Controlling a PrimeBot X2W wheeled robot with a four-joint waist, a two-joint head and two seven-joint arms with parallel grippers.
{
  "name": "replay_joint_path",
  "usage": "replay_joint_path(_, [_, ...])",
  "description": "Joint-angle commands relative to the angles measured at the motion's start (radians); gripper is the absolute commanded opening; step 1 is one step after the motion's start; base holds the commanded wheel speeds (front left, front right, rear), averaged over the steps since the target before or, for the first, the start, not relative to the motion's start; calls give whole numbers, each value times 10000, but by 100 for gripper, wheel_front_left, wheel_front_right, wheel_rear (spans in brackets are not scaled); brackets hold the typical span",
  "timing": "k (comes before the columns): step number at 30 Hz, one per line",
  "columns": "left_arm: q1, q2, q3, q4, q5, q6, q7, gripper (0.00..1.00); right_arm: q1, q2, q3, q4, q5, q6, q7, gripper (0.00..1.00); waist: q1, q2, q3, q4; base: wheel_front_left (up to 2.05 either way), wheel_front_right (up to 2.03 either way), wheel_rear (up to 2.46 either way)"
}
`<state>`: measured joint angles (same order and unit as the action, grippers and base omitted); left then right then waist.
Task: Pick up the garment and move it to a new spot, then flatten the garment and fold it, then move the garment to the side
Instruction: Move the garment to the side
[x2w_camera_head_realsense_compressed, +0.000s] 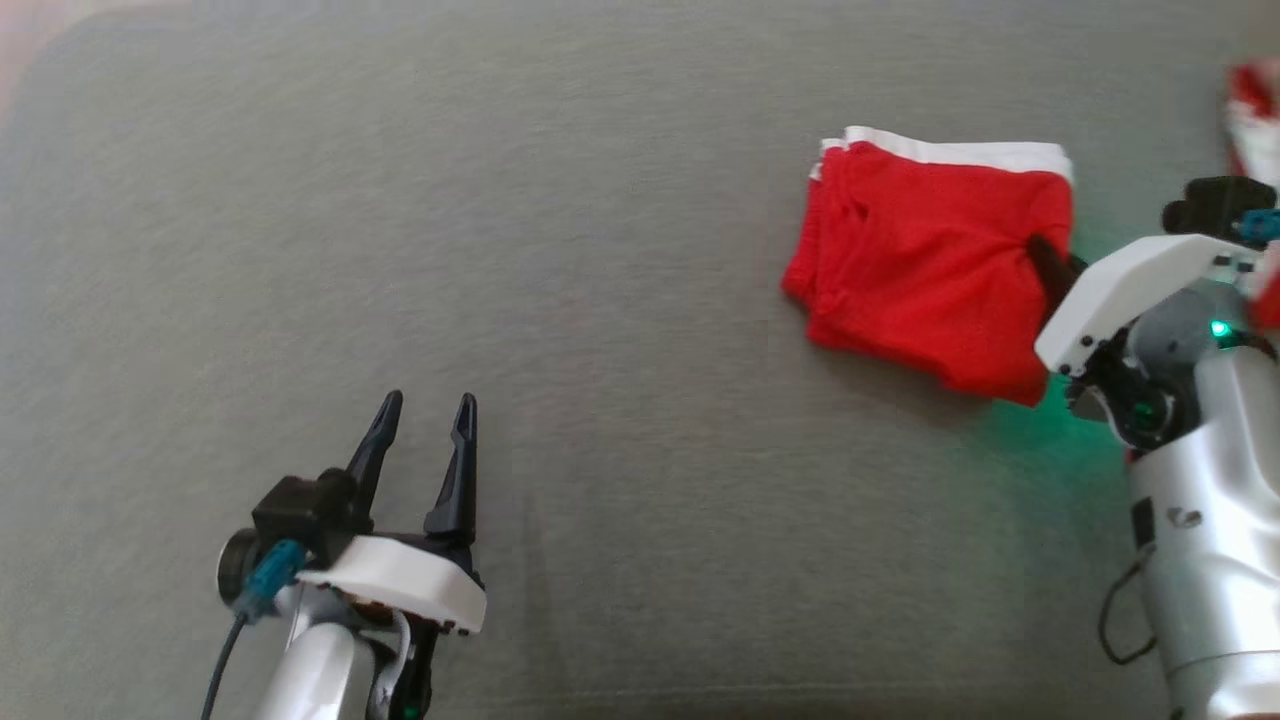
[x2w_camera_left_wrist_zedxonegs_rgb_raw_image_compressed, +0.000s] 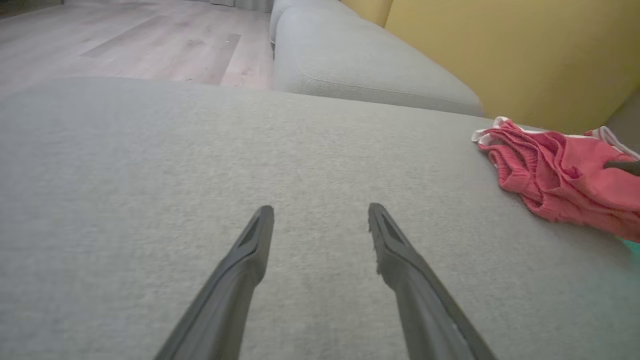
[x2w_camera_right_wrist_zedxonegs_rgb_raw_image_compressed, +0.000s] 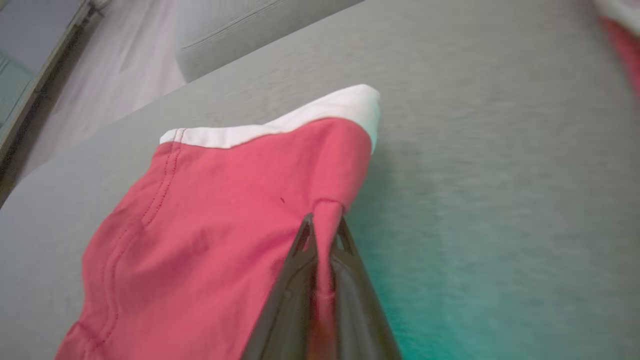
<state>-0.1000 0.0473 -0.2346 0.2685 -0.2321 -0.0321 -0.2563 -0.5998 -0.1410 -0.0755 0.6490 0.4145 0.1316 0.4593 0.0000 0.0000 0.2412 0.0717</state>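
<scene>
Nearest, at 7 o'clock in the head view, the left gripper (x2w_camera_head_realsense_compressed: 430, 400) is seen over the grey cushion (x2w_camera_head_realsense_compressed: 600, 250), its fingers spread apart with nothing between them. Further out, at 3 o'clock, the right gripper (x2w_camera_right_wrist_zedxonegs_rgb_raw_image_compressed: 325, 222) is clamped on the garment (x2w_camera_head_realsense_compressed: 920, 260), whose right edge is pinched. The folded red garment is laid at 2 o'clock, white band farthest. Beyond, a blurred red-and-white cloth (x2w_camera_head_realsense_compressed: 1255, 110) is seen.

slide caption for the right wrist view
Right gripper shut on the folded red, white-banded garment lying on a grey upholstered cushion
</scene>
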Motion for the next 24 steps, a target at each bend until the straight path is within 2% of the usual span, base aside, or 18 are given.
replay_joint_path(1, [-109, 30, 402, -251, 99, -45, -55, 100, -10, -124, 210, -359, 116, -9, -93, 0, 0, 0, -228, -927, 0, 0, 0])
replay_joint_path(5, [-294, 30, 397, -212, 278, -182, -55, 100, 106, -523, 476, -438, 175, -9, -274, 0, 0, 0, -169, -1539, 0, 0, 0])
replay_joint_path(9, [-442, 30, 487, -176, 363, -243, -55, 100, 35, -939, 923, -523, 37, -9, -718, 0, 0, 0, -46, -1724, 0, 0, 0])
replay_joint_path(17, [-571, 30, 373, -189, 462, -319, -55, 100, -1119, -2117, 1497, 75, -881, -9, -2071, 0, 0, 0, 532, -1145, 0, 0, 0])
replay_joint_path(24, [-661, 30, 411, -428, 691, -337, -55, 100, -2632, -3249, 804, 1056, -1542, -9, -2535, 0, 0, 0, 1460, -640, 0, 0, 0])
